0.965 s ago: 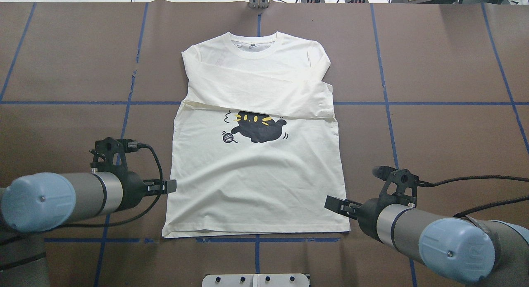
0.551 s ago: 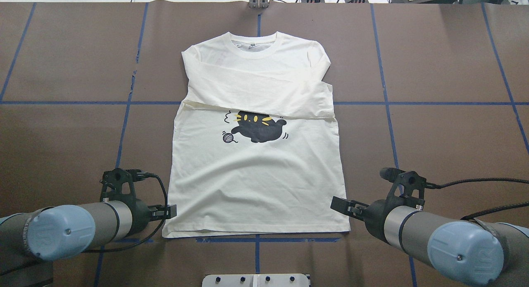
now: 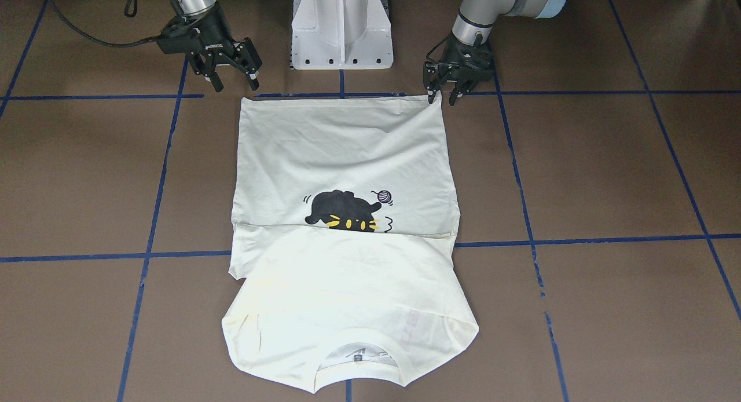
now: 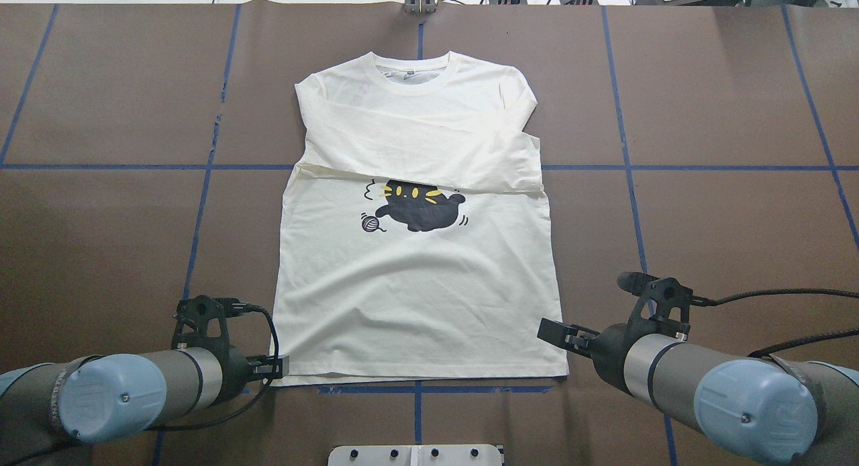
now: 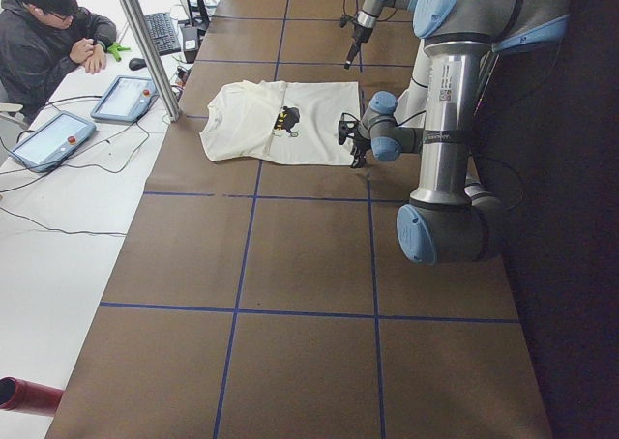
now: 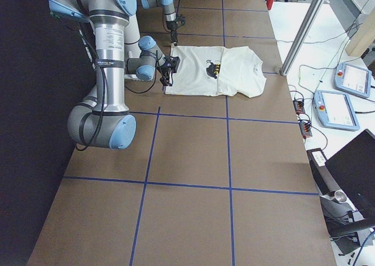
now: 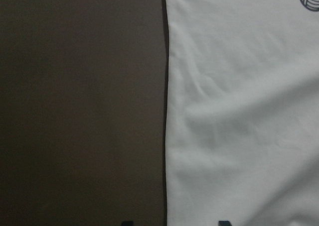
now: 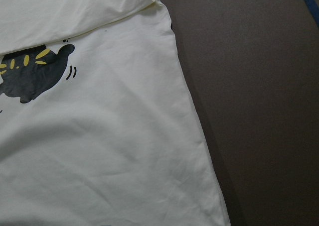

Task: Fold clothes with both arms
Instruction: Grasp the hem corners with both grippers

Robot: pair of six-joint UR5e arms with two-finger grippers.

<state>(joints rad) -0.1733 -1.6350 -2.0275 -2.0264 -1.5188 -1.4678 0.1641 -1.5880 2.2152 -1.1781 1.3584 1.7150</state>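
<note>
A cream-white long-sleeved T-shirt (image 4: 416, 285) lies flat and face up in the middle of a brown table (image 4: 725, 217) marked with blue tape lines (image 4: 671, 167). Its collar (image 4: 413, 73) points away from the robot and its hem runs along a tape line nearest the robot's white pedestal (image 3: 341, 25). The sleeves (image 4: 429, 157) are folded across the chest, and the lower one covers the top of the black cat print (image 4: 419, 207). A small yarn ball (image 4: 369, 223) shows beside the cat. The left gripper (image 3: 442, 96) is low at the hem corner on the robot's left, with its jaws apart. In the left wrist view, the shirt's side edge runs between the two fingertips (image 7: 224, 222). Whether they touch the cloth cannot be told. The right gripper (image 3: 235, 83) hangs near the opposite hem corner, jaws spread wide and holding nothing. A seated person (image 5: 48, 33) is at a white desk beyond the table's far side.
</note>
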